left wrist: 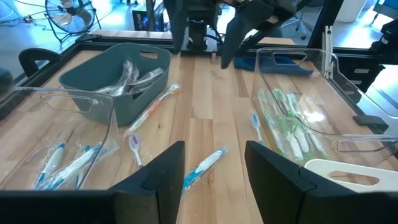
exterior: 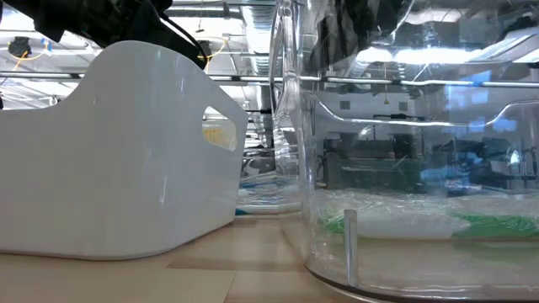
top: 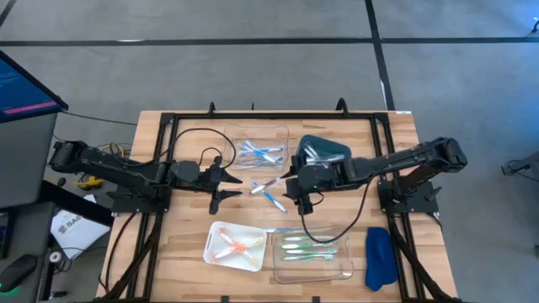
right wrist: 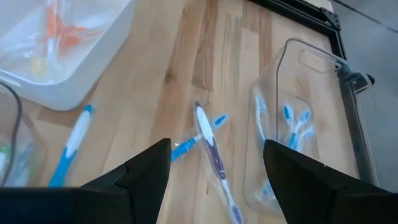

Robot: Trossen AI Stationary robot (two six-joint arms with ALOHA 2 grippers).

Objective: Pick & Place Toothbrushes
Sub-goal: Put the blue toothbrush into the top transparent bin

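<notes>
Two robot arms over a light wooden counter [top: 189,244] with toothbrush trays.

At centre frame, the left end effector [top: 226,187] and right end effector [top: 296,200] hover released, grasping nothing. Between them lie loose thin blue and white plastic toothbrushes [top: 269,192]. Others fill the clear tray [top: 282,135] above, the clear tray [top: 345,271] and white tray [top: 214,251] below.

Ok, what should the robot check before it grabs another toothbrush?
1. Right gripper jaws open and empty: ok.
2. Left gripper jaws open and empty: ok.
3. Loose toothbrushes still on the table between the grippers: ok.
4. Right gripper above a loose toothbrush: ok.
5. Clear tray of blue toothbrushes has room: ok.
6. The two grippers far enough apart to avoid bumping: cannot tell.
</notes>
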